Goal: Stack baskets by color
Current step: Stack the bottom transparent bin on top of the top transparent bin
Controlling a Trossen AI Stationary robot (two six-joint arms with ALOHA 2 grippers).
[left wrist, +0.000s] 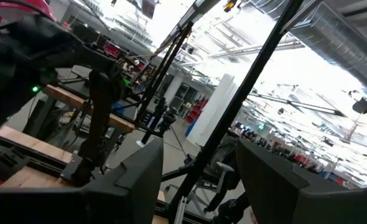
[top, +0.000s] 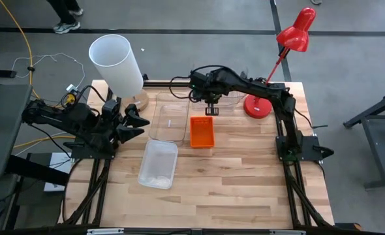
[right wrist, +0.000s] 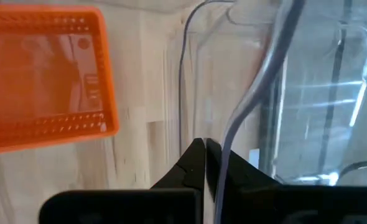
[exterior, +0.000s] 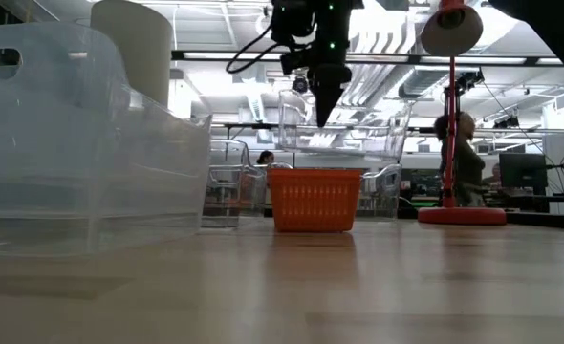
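Note:
An orange basket (top: 202, 130) stands on the table's middle, also visible in the low view (exterior: 311, 201) and the right wrist view (right wrist: 43, 74). Left of it stands a clear bin (top: 168, 121), and another clear bin (top: 158, 163) lies nearer the front edge. My right gripper (top: 210, 109) points down just beyond the orange basket, shut on a third clear bin (exterior: 358, 124). My left gripper (top: 130, 121) waits open at the table's left with nothing between its fingers. My right gripper pinches the clear bin's thin wall at its rim (right wrist: 224, 143) between its two fingers, one finger on each side of the wall. The fingers come from above, pointing down. In the low view the bin hangs beside the gripper, its bottom above the orange basket's top.
A white cylindrical lampshade (top: 117, 62) stands at the far left corner. A red desk lamp (top: 295, 32) rises from its base (top: 256, 106) at the far right. A person (exterior: 464, 162) stands in the room behind the table.

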